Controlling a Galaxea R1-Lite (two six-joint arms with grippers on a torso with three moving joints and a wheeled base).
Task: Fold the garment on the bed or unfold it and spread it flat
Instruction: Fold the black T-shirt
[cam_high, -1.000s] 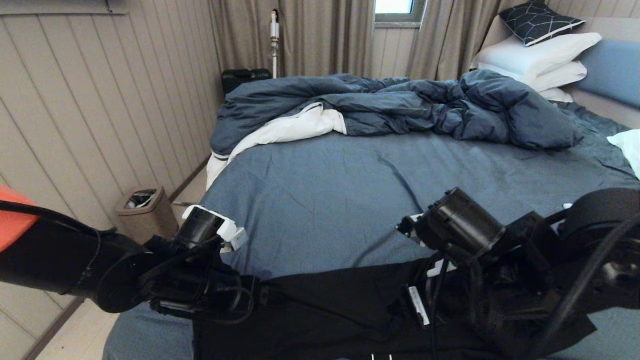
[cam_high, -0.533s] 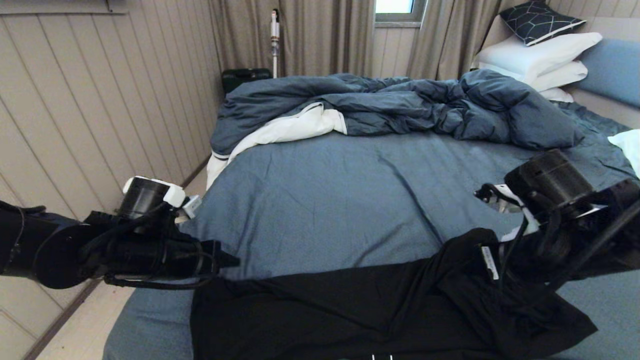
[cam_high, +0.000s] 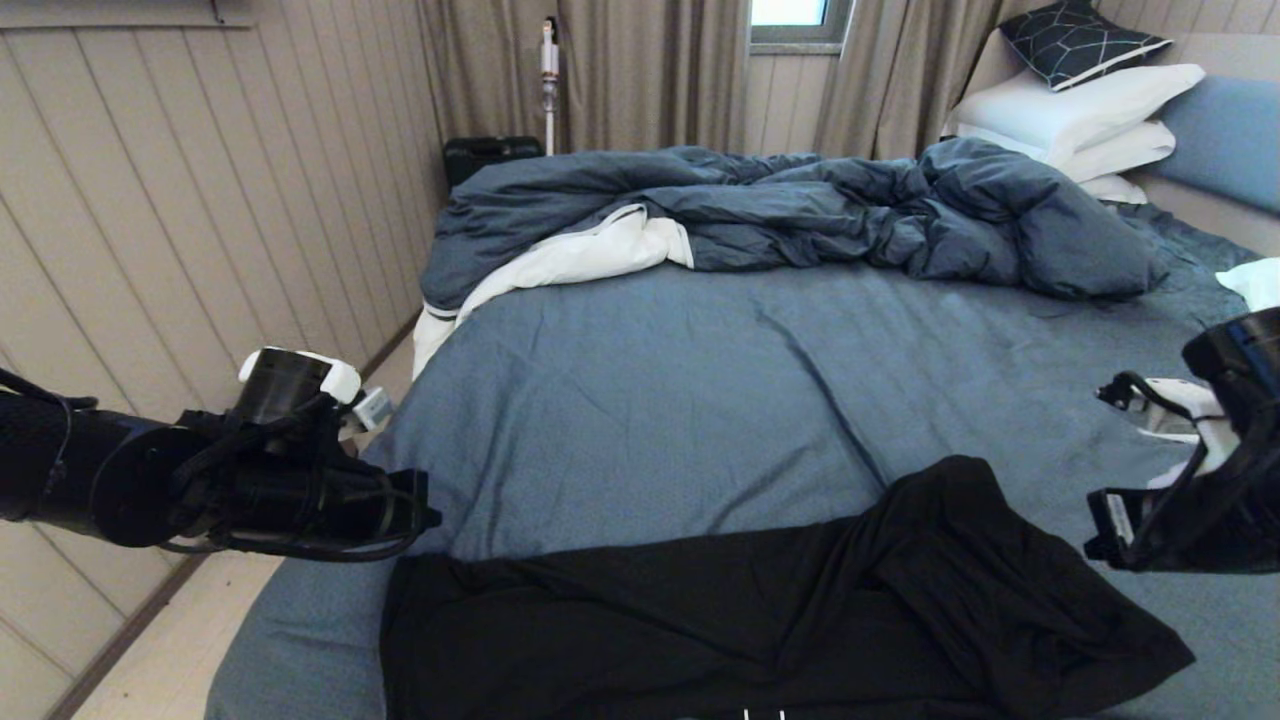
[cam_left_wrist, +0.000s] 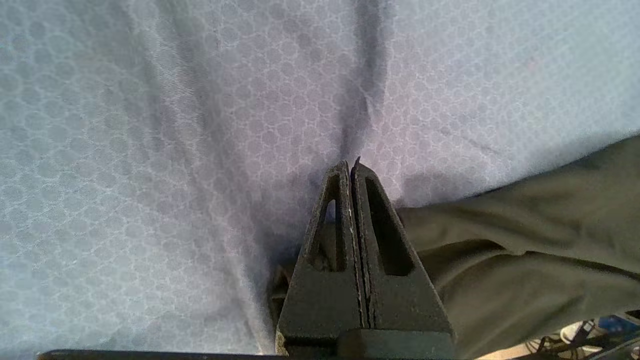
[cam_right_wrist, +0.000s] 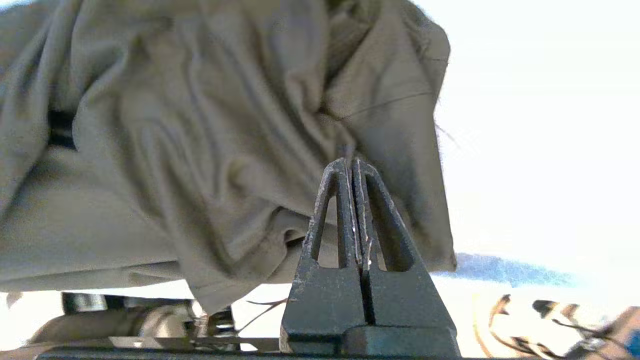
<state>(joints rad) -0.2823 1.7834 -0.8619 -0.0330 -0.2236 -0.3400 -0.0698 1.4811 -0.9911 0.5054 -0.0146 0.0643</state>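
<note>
Both arms have pulled off the garment (cam_high: 760, 610) since a second ago: then both sat over the black cloth near its upper edge, now the left end effector (cam_high: 425, 518) sits just off the shirt's left corner and the right end effector (cam_high: 1100, 535) has swung out past its right end, clear of the cloth. Both have also closed up from wide open. Left wrist view shows the fingers (cam_left_wrist: 350, 200) pressed together with nothing between them, hovering over sheet with the shirt's edge (cam_left_wrist: 525, 240) beside them. Right wrist view shows the same: fingers (cam_right_wrist: 352, 200) together, empty, rumpled fabric (cam_right_wrist: 225, 150) in front but not clamped. The garment lies along the near edge of the bed (cam_high: 650, 400) as a long dark band, plain side up. Its left part is fairly flat; the right part is bunched into a raised fold with creases running toward the right corner. The white label seen near the right arm earlier is still in view, on the right gripper. The duvet (cam_high: 800, 210) and pillows (cam_high: 1080, 110) at the far side are unchanged. My read: a release-and-retreat after one spread or fold pass, with the arms parting toward the shirt's two ends. The right side does not look flat yet, so that lump likely needs another grab. Risk: pinching the sheet along with the shirt at the left corner.
</note>
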